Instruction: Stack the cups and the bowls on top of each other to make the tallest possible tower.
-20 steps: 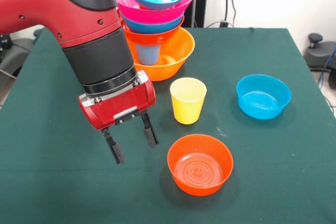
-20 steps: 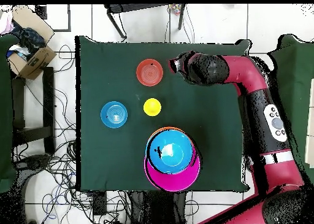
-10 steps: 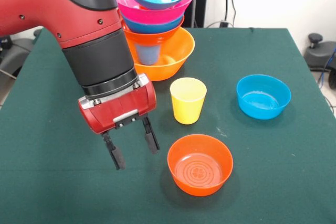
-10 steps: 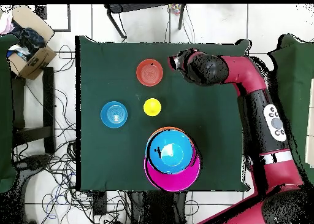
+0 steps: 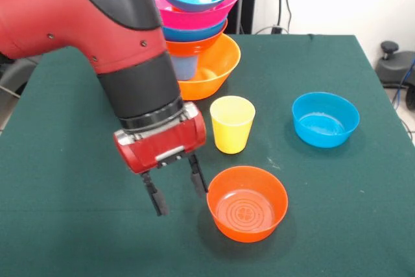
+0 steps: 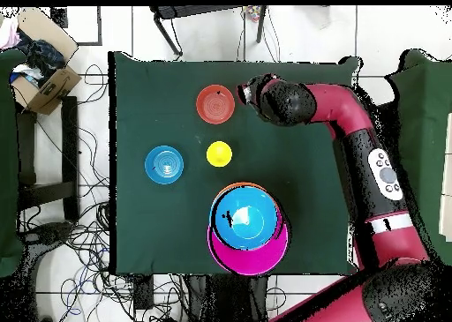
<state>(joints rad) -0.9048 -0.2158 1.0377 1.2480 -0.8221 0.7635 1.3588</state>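
Gripper (image 5: 175,189) hangs low over the green table (image 5: 78,225) in the front view, fingers spread wide and holding nothing, one fingertip just beside the rim of the red-orange bowl (image 5: 247,203). Yellow cup (image 5: 231,124) stands upright near it, and a blue bowl (image 5: 325,119) sits well apart. Behind, the tower (image 5: 194,24) rises from the big orange bowl (blue bowl on top, pink beneath). Overhead, the gripper (image 6: 245,93) sits just beside the red-orange bowl (image 6: 214,104), with the yellow cup (image 6: 219,153), blue bowl (image 6: 164,164) and tower (image 6: 247,227) further along
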